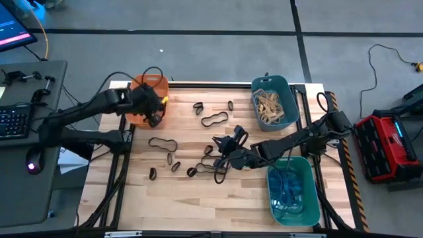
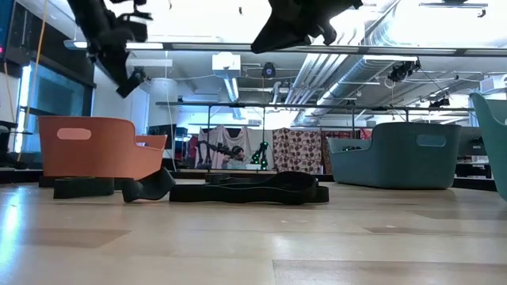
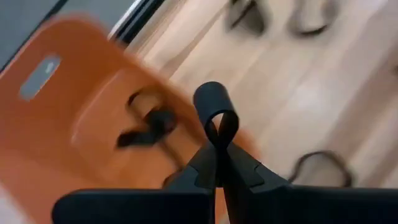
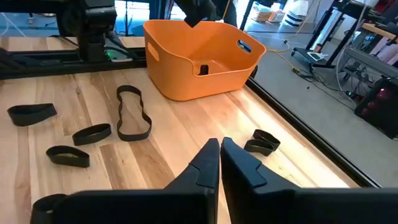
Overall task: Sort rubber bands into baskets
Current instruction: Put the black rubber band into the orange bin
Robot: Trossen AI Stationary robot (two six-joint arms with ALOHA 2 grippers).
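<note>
With my left end effector (image 3: 217,163) pinching a black rubber band (image 3: 216,117) above the orange basket (image 3: 59,118), I centre over its hollow before letting go; my right end effector (image 4: 220,163) hangs closed and empty.

No readable text for you here.
You will find no label, brand, number or sign legible on the baskets, the table, the arms or the room behind in any view.

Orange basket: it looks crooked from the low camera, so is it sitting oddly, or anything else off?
No. The orange basket sits flat on the table. The left pincer holds a black band above it. Nothing spilled or damaged.
</note>
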